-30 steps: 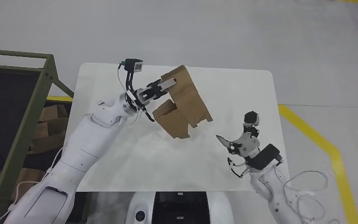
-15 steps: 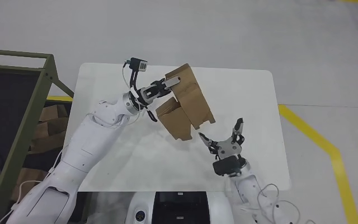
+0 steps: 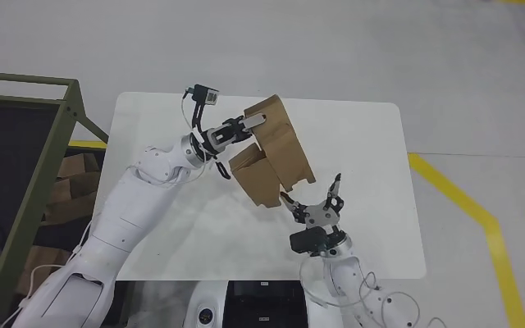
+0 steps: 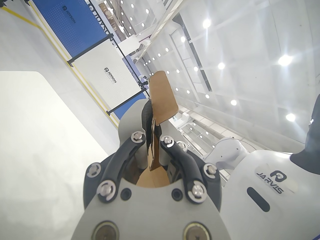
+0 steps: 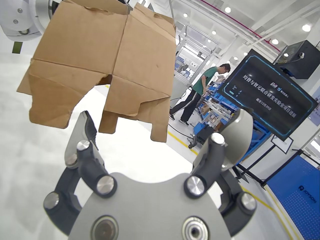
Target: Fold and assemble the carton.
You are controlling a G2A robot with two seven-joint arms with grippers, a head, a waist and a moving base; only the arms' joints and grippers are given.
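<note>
Gripping the brown, part-folded cardboard carton (image 3: 279,152) by its upper edge, the tightly closed left pincer (image 3: 246,123) is holding it up over the white rectangular table (image 3: 369,139), elbow bent. The right pincer (image 3: 312,190) is hovering spread wide with nothing in it, pointing at the carton's lower flaps just ahead. Bare tabletop is lying to either side of it. Behind the left pincer, brown cardboard sheets (image 3: 70,184) are lying by an olive-green metal frame (image 3: 49,82).

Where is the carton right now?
Top view: the carton is held above the table's middle by the left claw, the open right claw close beside it.
</note>
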